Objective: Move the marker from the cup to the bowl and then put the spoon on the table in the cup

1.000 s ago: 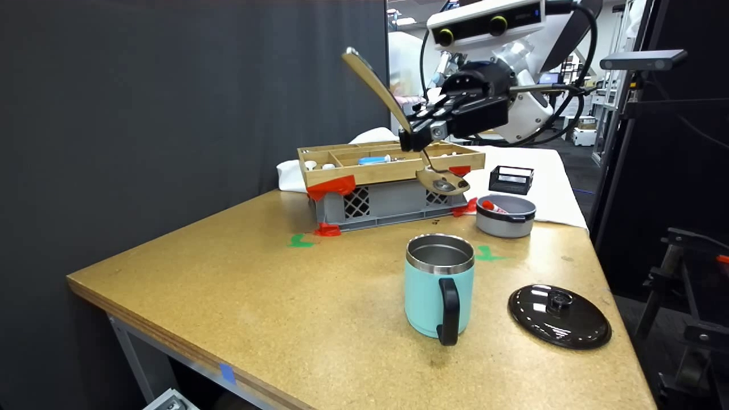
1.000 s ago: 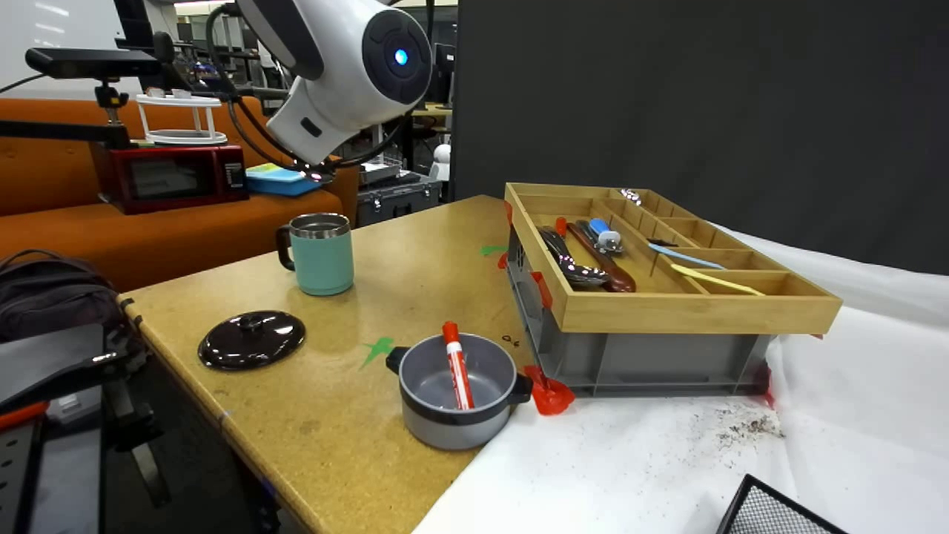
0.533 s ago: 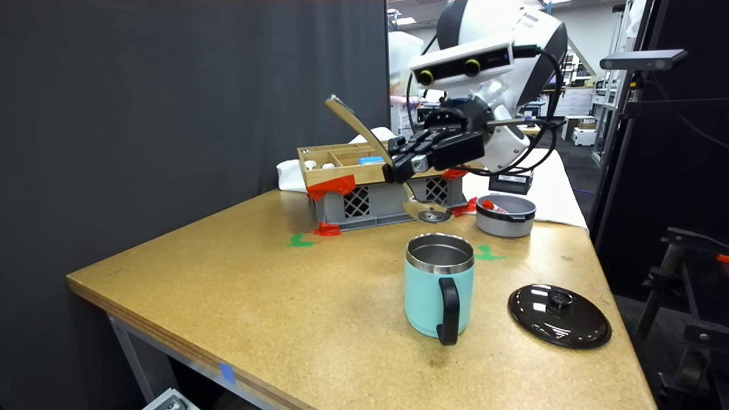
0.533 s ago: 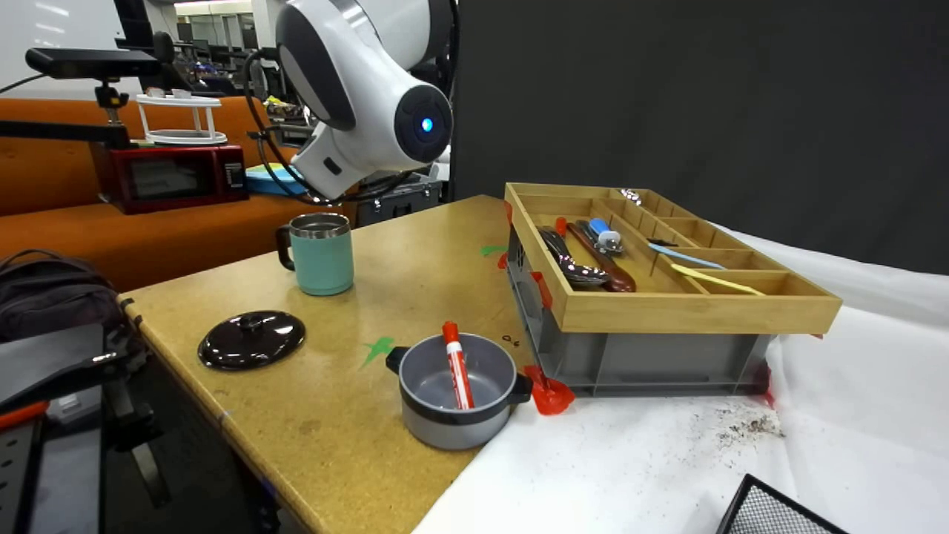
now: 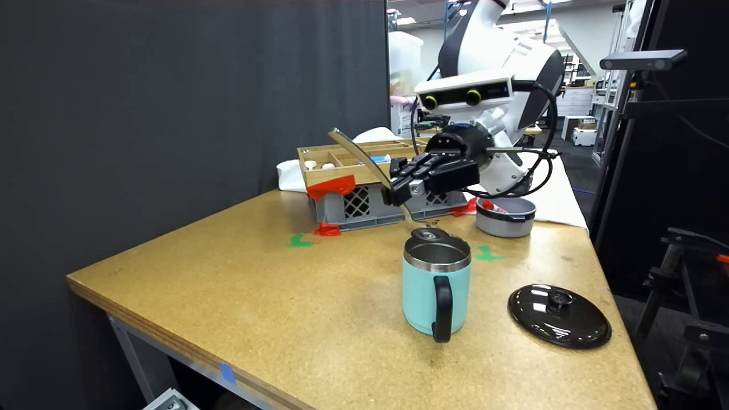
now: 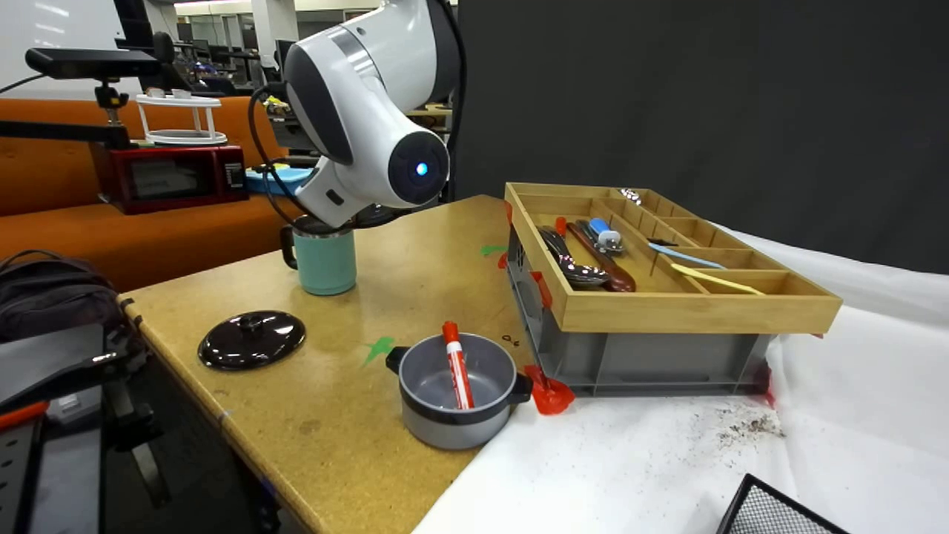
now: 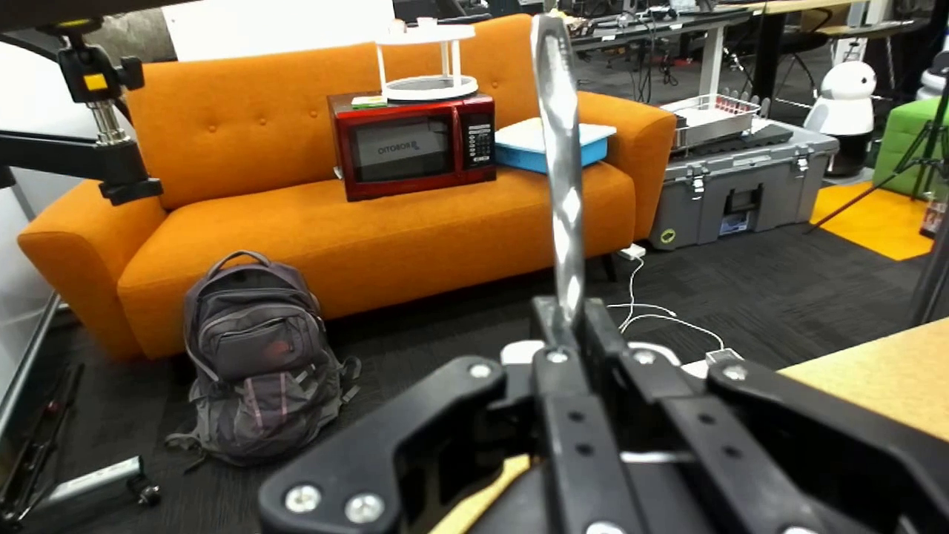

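Spoon: lower than a second ago, when it hung clear of the cup; its head is now at the cup's far rim in an exterior view, inside or only over it I cannot tell. Handle slanting up and left.
Jaws: closed on the spoon's handle, which stands up from between their tips in the wrist view; pointed left and slightly down in an exterior view.
Cup: upright on the surface, shifted slightly from its earlier spot.
Arm: also lower in both exterior views; enters at the top edge, bent at the wrist.
Marker: in the bowl, leaning, red cap uppermost, as before.
Bowl: unmoved, near the grey crate.
Lid: unmoved, black, flat on the surface near the cup, knob up.
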Available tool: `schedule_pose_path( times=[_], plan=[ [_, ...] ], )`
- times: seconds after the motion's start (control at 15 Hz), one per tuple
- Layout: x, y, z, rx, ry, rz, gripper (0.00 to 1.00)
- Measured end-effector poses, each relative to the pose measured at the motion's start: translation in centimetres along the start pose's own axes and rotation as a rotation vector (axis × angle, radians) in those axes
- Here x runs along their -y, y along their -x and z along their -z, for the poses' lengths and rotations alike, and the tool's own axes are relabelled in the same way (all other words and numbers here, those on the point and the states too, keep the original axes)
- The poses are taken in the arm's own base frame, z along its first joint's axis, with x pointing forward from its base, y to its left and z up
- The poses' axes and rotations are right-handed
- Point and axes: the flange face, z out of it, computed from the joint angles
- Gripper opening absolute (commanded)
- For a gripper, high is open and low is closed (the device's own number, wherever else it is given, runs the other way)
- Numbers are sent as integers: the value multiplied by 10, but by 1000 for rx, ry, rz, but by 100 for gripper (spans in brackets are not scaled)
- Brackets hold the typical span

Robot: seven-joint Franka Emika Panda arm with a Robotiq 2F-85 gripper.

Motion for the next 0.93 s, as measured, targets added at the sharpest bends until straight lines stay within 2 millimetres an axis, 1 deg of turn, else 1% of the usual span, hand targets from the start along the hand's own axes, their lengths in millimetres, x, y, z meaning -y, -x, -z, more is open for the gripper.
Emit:
schedule_pose_path(
  times=[0.27, 0.33, 0.4, 0.47, 0.53, 0.67, 0.93],
  plan=[
    [-6, -16, 15, -9, -39, 14, 2],
    [-8, -22, 19, -13, -45, 13, 7],
    [-10, -27, 22, -17, -50, 12, 34],
    [-12, -33, 25, -21, -53, 11, 35],
    [-14, -38, 26, -24, -55, 10, 40],
    [-16, -41, 27, -27, -55, 13, 53],
    [-16, -40, 26, -27, -54, 28, 83]
  ],
)
